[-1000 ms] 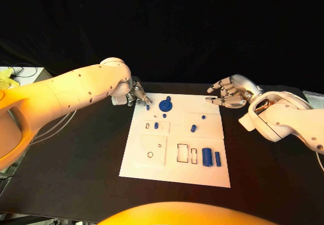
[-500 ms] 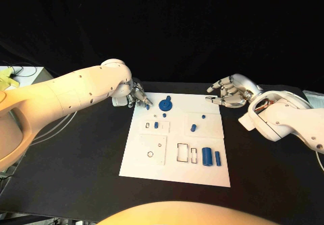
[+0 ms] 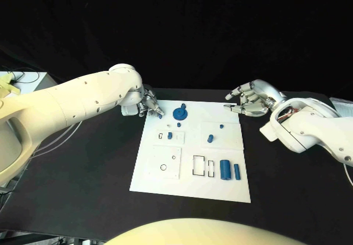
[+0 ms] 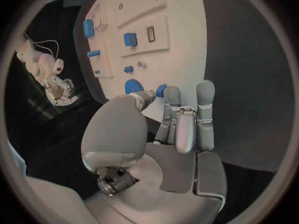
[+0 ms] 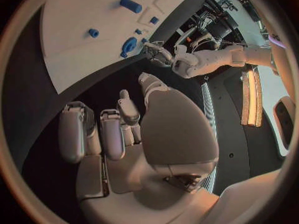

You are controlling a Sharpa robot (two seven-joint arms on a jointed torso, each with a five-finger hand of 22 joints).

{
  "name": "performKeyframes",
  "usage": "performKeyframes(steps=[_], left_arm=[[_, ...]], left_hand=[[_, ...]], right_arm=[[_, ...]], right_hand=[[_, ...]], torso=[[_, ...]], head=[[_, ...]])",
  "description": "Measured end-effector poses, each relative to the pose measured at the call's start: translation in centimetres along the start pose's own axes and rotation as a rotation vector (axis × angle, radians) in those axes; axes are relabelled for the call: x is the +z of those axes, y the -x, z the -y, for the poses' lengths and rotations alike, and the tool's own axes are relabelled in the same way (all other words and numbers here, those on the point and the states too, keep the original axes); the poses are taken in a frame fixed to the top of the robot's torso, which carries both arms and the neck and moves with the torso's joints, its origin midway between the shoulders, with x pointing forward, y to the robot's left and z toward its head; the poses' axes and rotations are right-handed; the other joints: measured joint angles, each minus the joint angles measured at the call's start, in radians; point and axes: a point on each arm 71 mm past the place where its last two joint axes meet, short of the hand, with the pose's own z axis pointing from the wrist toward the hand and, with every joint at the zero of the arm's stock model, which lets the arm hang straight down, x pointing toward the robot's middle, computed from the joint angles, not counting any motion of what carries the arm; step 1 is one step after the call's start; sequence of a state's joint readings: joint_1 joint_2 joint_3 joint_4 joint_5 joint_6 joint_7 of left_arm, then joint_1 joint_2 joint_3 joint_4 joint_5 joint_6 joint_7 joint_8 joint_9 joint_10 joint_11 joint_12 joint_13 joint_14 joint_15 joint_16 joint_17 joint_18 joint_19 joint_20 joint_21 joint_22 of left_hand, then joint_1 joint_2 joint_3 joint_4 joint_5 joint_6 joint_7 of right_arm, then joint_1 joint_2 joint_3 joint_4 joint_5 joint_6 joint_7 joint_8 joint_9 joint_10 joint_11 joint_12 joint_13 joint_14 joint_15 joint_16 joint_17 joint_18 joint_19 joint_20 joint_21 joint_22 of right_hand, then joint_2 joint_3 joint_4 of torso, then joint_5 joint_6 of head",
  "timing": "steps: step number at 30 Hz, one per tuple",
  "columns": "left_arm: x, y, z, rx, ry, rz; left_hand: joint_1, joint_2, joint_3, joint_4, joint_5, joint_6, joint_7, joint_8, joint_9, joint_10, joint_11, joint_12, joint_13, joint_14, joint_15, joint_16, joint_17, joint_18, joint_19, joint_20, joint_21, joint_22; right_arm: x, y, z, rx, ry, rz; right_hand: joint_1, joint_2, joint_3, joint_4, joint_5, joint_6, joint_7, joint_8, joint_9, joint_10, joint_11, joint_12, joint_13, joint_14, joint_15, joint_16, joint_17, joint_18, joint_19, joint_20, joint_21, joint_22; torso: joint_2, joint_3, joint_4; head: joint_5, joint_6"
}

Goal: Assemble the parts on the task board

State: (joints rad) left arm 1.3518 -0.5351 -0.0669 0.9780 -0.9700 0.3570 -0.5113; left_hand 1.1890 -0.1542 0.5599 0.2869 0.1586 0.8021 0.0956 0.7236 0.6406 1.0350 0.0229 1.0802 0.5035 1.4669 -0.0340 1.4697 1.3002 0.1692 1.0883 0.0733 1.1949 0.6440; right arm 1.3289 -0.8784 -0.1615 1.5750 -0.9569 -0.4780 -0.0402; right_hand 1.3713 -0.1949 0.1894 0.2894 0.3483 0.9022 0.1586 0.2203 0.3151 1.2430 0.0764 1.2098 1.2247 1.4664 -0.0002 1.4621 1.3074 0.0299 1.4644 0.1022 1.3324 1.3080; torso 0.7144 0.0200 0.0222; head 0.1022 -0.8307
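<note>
The silver left hand [image 3: 148,106] pinches a small blue peg [image 3: 159,115] at the flat white task board's [image 3: 151,176] far corner. The silver right hand [image 3: 250,100] hovers loosely curled, holding nothing. Next, I judge, that peg needs carrying to a matching socket.

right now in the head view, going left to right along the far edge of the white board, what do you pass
left hand → small blue part held at its fingertips → big round blue part → right hand

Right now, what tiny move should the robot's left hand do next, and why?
Probably carry the small blue part a little inward over the task board. The left hand pinches it at the board's far left corner, not yet above any slot, while the right hand hovers holding nothing.
</note>
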Motion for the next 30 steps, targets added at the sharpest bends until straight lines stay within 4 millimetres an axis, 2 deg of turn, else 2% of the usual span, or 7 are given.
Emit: performKeyframes(steps=[3, 11, 20, 21, 24, 29, 30], left_arm=[[0.0, 0.0, 0.0, -0.002, -0.002, 0.0], [0.0, -0.1, 0.1, -0.011, -0.006, -0.001], [-0.2, -0.1, 0.0, -0.036, -0.018, 0.004], [-0.3, -0.1, -0.1, -0.039, -0.02, 0.006], [-0.5, -0.2, -0.3, -0.051, -0.028, 0.011], [-1.3, -0.7, -0.6, -0.072, -0.053, 0.02], [-1.6, -0.8, -0.7, -0.077, -0.06, 0.021]], left_hand=[[0.032, 0.002, 0.047, -0.004, 0.0, -0.015, -0.011, 0.021, 0.021, 0.0, -0.004, 0.0, -0.003, 0.0, -0.007, 0.0, 0.001, 0.0, 0.004, -0.004, 0.004, 0.005], [0.063, -0.01, 0.147, -0.024, -0.007, -0.034, -0.012, 0.046, 0.05, 0.002, -0.009, 0.0, -0.007, 0.0, -0.007, 0.0, 0.003, 0.0, 0.004, -0.004, 0.012, 0.015], [0.085, -0.014, 0.179, 0.006, -0.004, -0.054, -0.007, 0.075, 0.085, 0.001, -0.008, 0.0, -0.008, 0.0, -0.007, 0.004, 0.005, 0.0, 0.004, -0.004, 0.028, 0.03], [0.085, -0.014, 0.183, 0.01, -0.004, -0.054, -0.007, 0.08, 0.09, 0.007, -0.004, 0.001, -0.002, 0.0, -0.007, 0.004, 0.005, 0.0, 0.004, -0.004, 0.029, 0.036], [0.085, -0.015, 0.188, 0.014, -0.002, -0.055, -0.005, 0.083, 0.097, 0.029, -0.009, 0.015, 0.016, 0.0, -0.007, 0.008, 0.008, 0.0, 0.011, -0.011, 0.042, 0.05], [0.05, -0.05, 0.196, 0.022, 0.027, -0.026, -0.016, 0.093, 0.104, 0.072, -0.021, 0.032, 0.051, 0.0, -0.014, 0.017, 0.008, 0.0, 0.032, -0.018, 0.07, 0.09], [0.042, -0.057, 0.234, -0.017, 0.028, -0.025, -0.017, 0.093, 0.104, 0.075, -0.021, 0.035, 0.056, -0.002, -0.016, 0.018, 0.008, 0.0, 0.034, -0.02, 0.074, 0.096]], right_arm=[[0.0, 0.0, 0.0, 0.0, 0.0, 0.0], [0.0, 0.0, 0.0, 0.0, 0.0, 0.0], [0.0, 0.0, 0.0, 0.0, -0.001, 0.001], [0.0, 0.0, 0.0, 0.0, -0.001, 0.001], [0.0, 0.0, 0.0, -0.001, -0.001, 0.001], [0.0, 0.1, 0.1, -0.001, -0.003, 0.002], [0.0, 0.1, 0.1, -0.001, -0.004, 0.002]], right_hand=[[0.0, 0.0, 0.0, 0.0, 0.0, 0.0, 0.0, 0.0, 0.0, 0.0, 0.0, 0.0, 0.0, 0.0, 0.0, 0.0, 0.0, 0.0, 0.0, 0.0, 0.0, 0.0], [0.0, 0.0, 0.0, 0.0, 0.0, -0.003, 0.003, 0.0, 0.0, 0.0, 0.0, 0.0, 0.0, 0.0, 0.0, 0.0, 0.0, 0.0, 0.0, 0.0, 0.0, 0.0], [0.0, 0.0, 0.0, 0.0, 0.0, -0.003, 0.003, 0.0, 0.0, 0.0, 0.0, 0.0, 0.0, 0.0, 0.0, 0.0, 0.0, 0.0, 0.0, 0.0, 0.0, 0.0], [0.0, 0.0, 0.0, 0.0, 0.0, -0.003, 0.003, 0.0, 0.0, 0.0, 0.0, 0.0, 0.0, 0.0, 0.0, 0.0, 0.0, 0.0, 0.0, 0.0, 0.0, 0.0], [0.0, 0.0, 0.0, 0.0, 0.0, -0.003, 0.003, 0.0, 0.0, 0.0, 0.0, 0.0, 0.0, 0.0, 0.0, 0.0, 0.0, 0.0, 0.0, 0.0, 0.0, 0.0], [0.0, 0.0, 0.0, 0.0, 0.0, -0.003, 0.003, 0.0, 0.0, 0.0, 0.0, 0.0, 0.0, 0.0, 0.0, 0.0, 0.0, 0.0, 0.0, 0.0, 0.0, 0.0], [0.0, 0.0, 0.0, 0.0, 0.0, -0.003, 0.003, 0.0, 0.0, 0.0, 0.0, 0.0, 0.0, 0.0, 0.0, 0.0, 0.0, 0.0, 0.0, 0.0, 0.0, 0.0]], torso=[[0.0, 0.0, -0.0001], [0.0, 0.0007, 0.0002], [-0.001, 0.0013, 0.0001], [-0.001, 0.0014, 0.0001], [-0.002, 0.0019, 0.0002], [-0.002, 0.002, 0.0012], [-0.002, 0.002, 0.0012]], head=[[0.0, 0.0], [0.0, -0.002], [0.002, -0.001], [0.002, -0.001], [0.001, 0.0], [0.002, 0.003], [0.002, 0.003]])
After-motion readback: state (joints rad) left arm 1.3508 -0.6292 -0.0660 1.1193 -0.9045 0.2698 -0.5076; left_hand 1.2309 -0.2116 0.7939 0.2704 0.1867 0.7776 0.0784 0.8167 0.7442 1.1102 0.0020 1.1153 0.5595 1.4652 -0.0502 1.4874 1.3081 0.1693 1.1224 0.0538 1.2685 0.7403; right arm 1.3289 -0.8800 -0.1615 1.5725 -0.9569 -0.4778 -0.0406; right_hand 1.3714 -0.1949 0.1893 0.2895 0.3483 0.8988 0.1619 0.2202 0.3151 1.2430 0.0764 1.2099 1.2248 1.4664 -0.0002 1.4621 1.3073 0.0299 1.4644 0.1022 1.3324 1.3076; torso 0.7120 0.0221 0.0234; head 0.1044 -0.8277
